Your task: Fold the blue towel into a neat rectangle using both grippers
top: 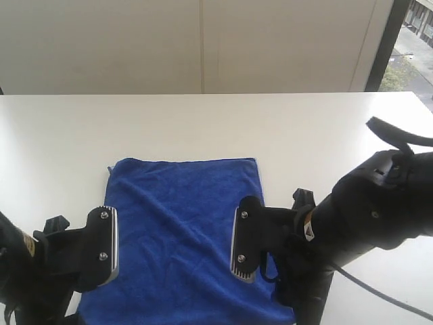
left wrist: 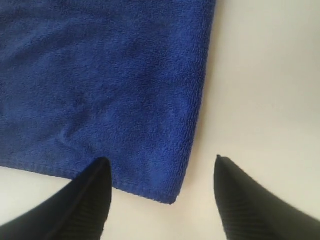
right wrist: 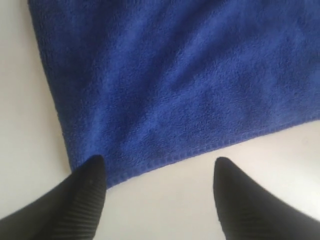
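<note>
The blue towel (top: pixel 183 223) lies spread flat on the white table (top: pixel 61 149), its long side running away from me and faint creases across its surface. No white tag shows. My left gripper (top: pixel 101 245) hovers over the towel's near left part and stands open. In the left wrist view the towel's corner (left wrist: pixel 172 197) sits between the two black fingertips (left wrist: pixel 100 172), apart from both. My right gripper (top: pixel 243 244), also open, hangs over the near right part. One of its fingertips (right wrist: pixel 94 167) covers a towel corner, and the hem (right wrist: pixel 200 150) runs between the fingers.
Bare white table surrounds the towel on the left, right and far sides. A pale wall (top: pixel 203 47) rises behind the table's far edge, with a window strip (top: pixel 406 40) at the top right. A black cable (top: pixel 396 132) loops off the right arm.
</note>
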You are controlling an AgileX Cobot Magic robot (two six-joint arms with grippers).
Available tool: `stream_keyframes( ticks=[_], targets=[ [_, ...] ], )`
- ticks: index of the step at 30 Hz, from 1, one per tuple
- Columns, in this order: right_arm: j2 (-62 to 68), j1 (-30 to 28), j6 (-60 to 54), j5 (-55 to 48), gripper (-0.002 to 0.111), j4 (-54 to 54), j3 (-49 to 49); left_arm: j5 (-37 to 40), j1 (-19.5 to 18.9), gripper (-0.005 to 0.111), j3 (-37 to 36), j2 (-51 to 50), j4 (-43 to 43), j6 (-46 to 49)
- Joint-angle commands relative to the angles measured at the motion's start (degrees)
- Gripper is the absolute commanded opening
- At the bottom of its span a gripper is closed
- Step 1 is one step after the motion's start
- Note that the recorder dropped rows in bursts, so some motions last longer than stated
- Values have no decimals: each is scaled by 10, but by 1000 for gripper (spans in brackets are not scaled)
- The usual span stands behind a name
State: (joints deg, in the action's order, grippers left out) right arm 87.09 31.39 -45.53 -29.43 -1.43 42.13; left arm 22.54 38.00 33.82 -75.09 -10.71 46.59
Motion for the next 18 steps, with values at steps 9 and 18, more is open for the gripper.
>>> stream_keyframes(
  ticks=[9, 18],
  targets=[
    [36, 7, -9, 8, 60, -16, -6, 6, 4, 64, -21, -5, -19, 51],
    [37, 30, -48, -9, 60, -13, -23, -13, 4, 64, -21, -35, -25, 78]
  ],
)
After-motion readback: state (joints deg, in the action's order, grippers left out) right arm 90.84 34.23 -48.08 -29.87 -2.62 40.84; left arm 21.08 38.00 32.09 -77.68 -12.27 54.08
